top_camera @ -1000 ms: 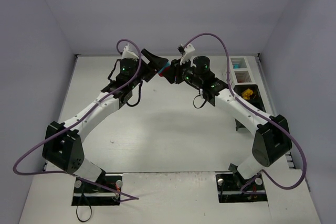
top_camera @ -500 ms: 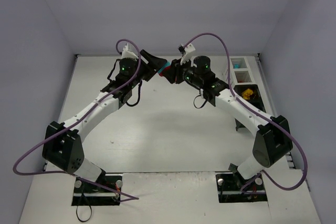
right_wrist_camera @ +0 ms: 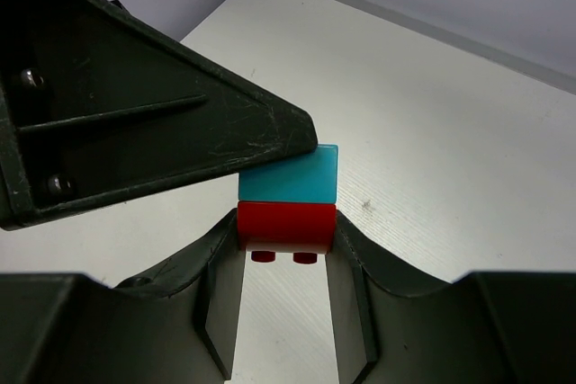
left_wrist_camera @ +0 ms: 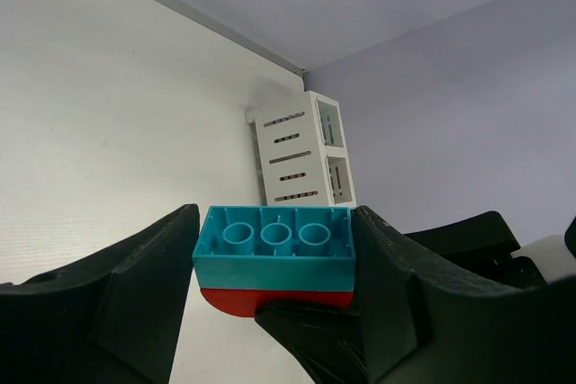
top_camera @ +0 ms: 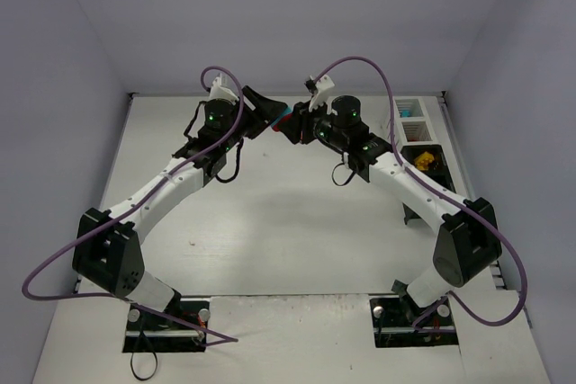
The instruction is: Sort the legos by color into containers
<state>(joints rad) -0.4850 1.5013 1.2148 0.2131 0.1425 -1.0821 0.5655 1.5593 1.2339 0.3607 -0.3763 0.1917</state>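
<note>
A cyan brick (left_wrist_camera: 274, 245) and a red brick (right_wrist_camera: 286, 225) are stuck together and held in the air between both arms at the back middle of the table (top_camera: 270, 213). My left gripper (left_wrist_camera: 274, 263) is shut on the cyan brick (top_camera: 285, 114), a finger pressed against each end. My right gripper (right_wrist_camera: 286, 254) is shut on the red brick (left_wrist_camera: 236, 301), its studs pointing back toward the gripper's palm. The containers (top_camera: 416, 132) stand along the right edge, with a yellow and an orange lego (top_camera: 425, 161) in a black one.
The white slatted container (left_wrist_camera: 301, 159) stands at the far right corner against the wall. Purple cables (top_camera: 360, 65) loop above both arms. The arm bases (top_camera: 166, 321) sit at the near edge.
My left gripper's fingers have drawn in against the ends of the cyan brick. Both arms have otherwise stayed put.
</note>
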